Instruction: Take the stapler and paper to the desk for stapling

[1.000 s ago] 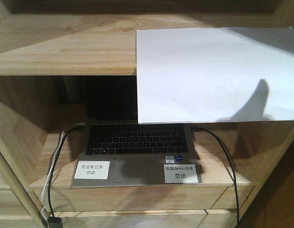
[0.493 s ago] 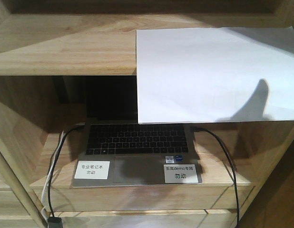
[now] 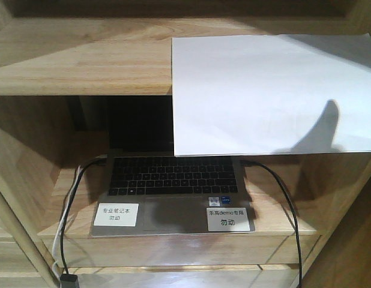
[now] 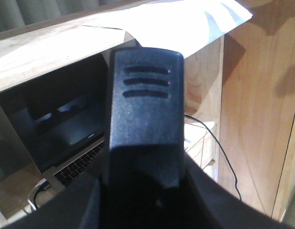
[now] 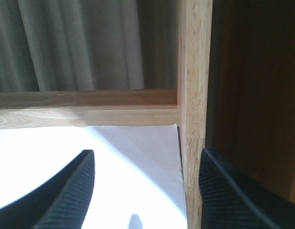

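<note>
The white paper (image 3: pixel 269 90) lies on the upper shelf (image 3: pixel 83 66), its front part hanging over the shelf's edge. It also shows in the left wrist view as the paper (image 4: pixel 176 19) and in the right wrist view as the paper (image 5: pixel 128 181). My right gripper (image 5: pixel 147 191) is open in front of the shelf, pointing level toward the sheet. Its right finger (image 5: pixel 228 195) stands past the wooden upright (image 5: pixel 193 119). My left gripper (image 4: pixel 145 191) is shut on the black stapler (image 4: pixel 145 105), held in front of the shelf unit. The desk is out of view.
An open laptop (image 3: pixel 173 180) with two white labels sits on the lower shelf (image 3: pixel 269 225), under the paper's overhang. Cables (image 3: pixel 284 198) run down on both sides of it. A darker wooden panel (image 4: pixel 257 105) stands to the right, and curtains (image 5: pixel 90 43) hang behind the unit.
</note>
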Robot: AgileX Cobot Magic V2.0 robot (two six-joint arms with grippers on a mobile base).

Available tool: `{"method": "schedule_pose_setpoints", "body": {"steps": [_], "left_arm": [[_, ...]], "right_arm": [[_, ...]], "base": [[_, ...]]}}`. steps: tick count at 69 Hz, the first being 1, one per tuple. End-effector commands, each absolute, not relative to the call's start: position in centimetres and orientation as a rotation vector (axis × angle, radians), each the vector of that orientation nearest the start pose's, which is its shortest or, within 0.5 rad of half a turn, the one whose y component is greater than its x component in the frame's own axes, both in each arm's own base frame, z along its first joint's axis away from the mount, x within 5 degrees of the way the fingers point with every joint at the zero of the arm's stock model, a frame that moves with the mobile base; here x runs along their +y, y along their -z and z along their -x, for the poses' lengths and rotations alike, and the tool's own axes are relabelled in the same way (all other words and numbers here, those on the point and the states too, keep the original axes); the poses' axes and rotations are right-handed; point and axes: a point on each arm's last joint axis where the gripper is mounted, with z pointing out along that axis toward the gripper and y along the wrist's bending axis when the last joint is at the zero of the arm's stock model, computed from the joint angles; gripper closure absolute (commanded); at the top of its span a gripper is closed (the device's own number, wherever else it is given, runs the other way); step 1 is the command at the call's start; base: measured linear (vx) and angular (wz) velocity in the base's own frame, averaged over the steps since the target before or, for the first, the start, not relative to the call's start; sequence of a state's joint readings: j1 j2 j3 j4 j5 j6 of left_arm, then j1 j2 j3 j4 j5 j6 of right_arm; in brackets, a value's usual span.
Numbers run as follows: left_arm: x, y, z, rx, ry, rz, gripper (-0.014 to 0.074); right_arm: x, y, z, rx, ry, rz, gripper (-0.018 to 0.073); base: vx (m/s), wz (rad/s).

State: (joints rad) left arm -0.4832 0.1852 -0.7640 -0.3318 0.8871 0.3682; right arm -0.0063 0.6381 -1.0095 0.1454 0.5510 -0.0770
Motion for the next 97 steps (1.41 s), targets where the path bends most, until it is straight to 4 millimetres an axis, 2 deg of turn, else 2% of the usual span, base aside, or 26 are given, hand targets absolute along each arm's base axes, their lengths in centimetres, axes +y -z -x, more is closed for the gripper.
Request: {"method": "schedule_pose_setpoints", "body": {"steps": [1, 30, 39, 50, 68, 77, 86, 97], "left_arm": [[-2.0, -38.5, 1.0, 1.521, 0.494, -0.669, 0.0603], [-2.0, -38.5, 1.0, 1.521, 0.494, -0.669, 0.0603], [-2.0, -38.5, 1.0, 1.521, 0.494, -0.669, 0.0603], [-2.0, -38.5, 1.0, 1.521, 0.494, -0.669, 0.0603], [-2.0, -38.5, 1.0, 1.521, 0.494, -0.669, 0.0603], [-2.0, -38.5, 1.0, 1.521, 0.494, -0.669, 0.0603], [-2.0, -38.5, 1.0, 1.521, 0.494, -0.669, 0.0603], [-2.0, -38.5, 1.0, 1.521, 0.494, -0.669, 0.0603]], "right_arm": [[0.5, -45.9, -10.2, 1.572, -0.087, 0.004, 0.0115], [0.5, -46.1, -10.2, 1.549, -0.08, 0.003, 0.0105], [0.5, -46.1, -10.2, 1.547, -0.078, 0.003, 0.002], [0.5, -46.1, -10.2, 1.547, -0.08, 0.003, -0.0166], [0.4, -46.4, -10.2, 1.52, -0.095, -0.016, -0.0155], [0.4, -47.0, -10.2, 1.442, -0.296, -0.196, -0.0142], [0.3, -47.6, -10.1, 1.319, -0.662, -0.503, -0.0115], [0.0, -47.9, -10.0, 1.165, -1.028, -0.821, -0.0068]], "base": [[0.0, 0.0], [0.0, 0.0], [0.0, 0.0], [0.0, 0.0], [0.0, 0.0], [0.0, 0.0], [0.0, 0.0], [0.0, 0.0]]}}
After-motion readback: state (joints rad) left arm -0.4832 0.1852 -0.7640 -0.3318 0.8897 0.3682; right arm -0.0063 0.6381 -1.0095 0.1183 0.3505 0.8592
